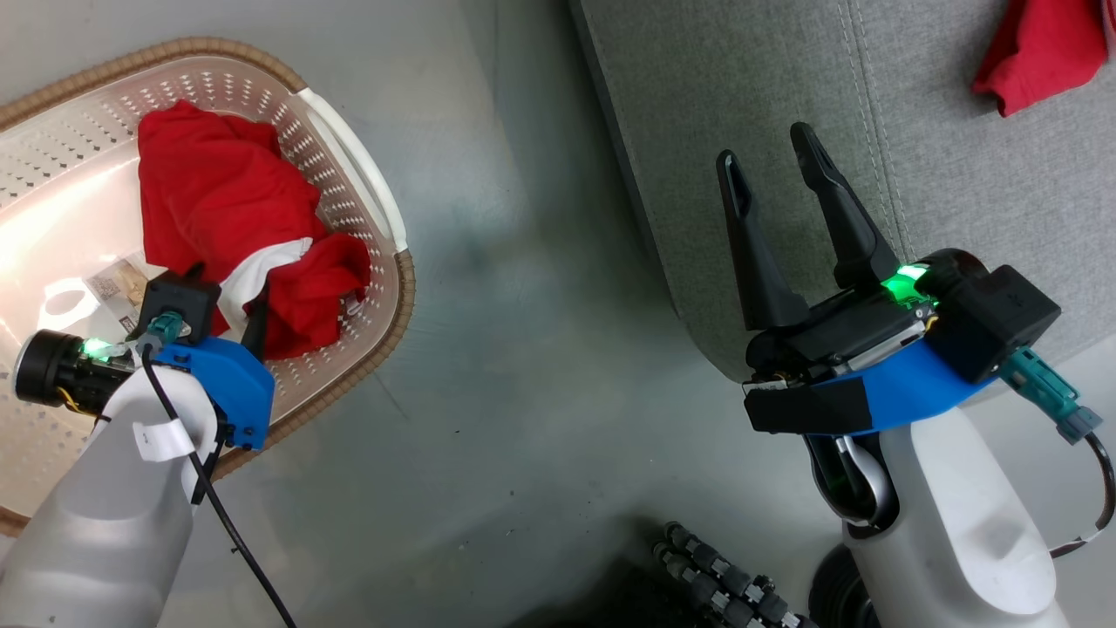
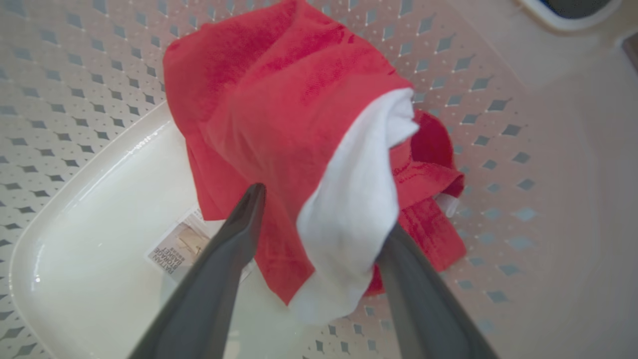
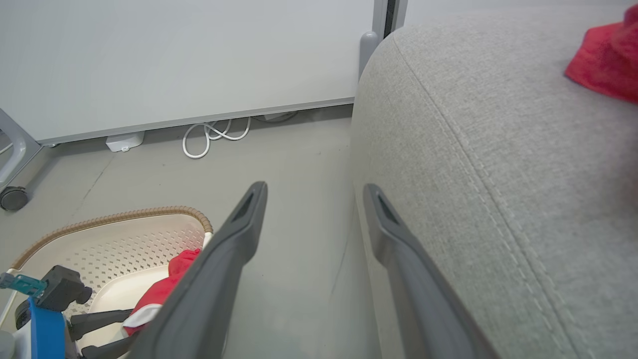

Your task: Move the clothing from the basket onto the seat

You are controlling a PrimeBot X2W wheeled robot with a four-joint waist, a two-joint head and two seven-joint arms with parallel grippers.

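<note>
- Heaped in the basket point(image 1: 349, 131) against its right wall: one piece of the clothing point(image 1: 227, 201), red, with a white panel point(image 2: 354, 199) folded through its near part. Long axis from far left to near right across the basket floor.
- Already up on the seat point(image 1: 750, 105), at the far right: a second red piece point(image 1: 1042, 52), well apart from both arms.
- Down inside the basket at the heap's near edge: the left gripper point(image 2: 324, 209), fingers spread wide, pinching nothing. White fold between the two fingers and draped over the inner side of one. Red cloth running on beyond the tips.
- Cannot tell whether the fingertips press the cloth or the basket floor beneath.
- Bare on the basket floor, just left of that gripper and outside its bite: a barcode sticker point(image 2: 177, 247).
- Over the seat's near left edge: the right gripper point(image 1: 767, 148), likewise spread and empty, across a stretch of bare floor point(image 1: 523, 349) from the basket. Clearly the less handy arm for this piece.
- Judged step: closing on the white fold.
- Judged need: a bite across the fold, deep enough to take red cloth too. A pinch on the loose white end alone is likely to slip out on the lift.
- Then a carry rightward over the floor to the seat. Roughly half the task done, by the look of it.
</note>
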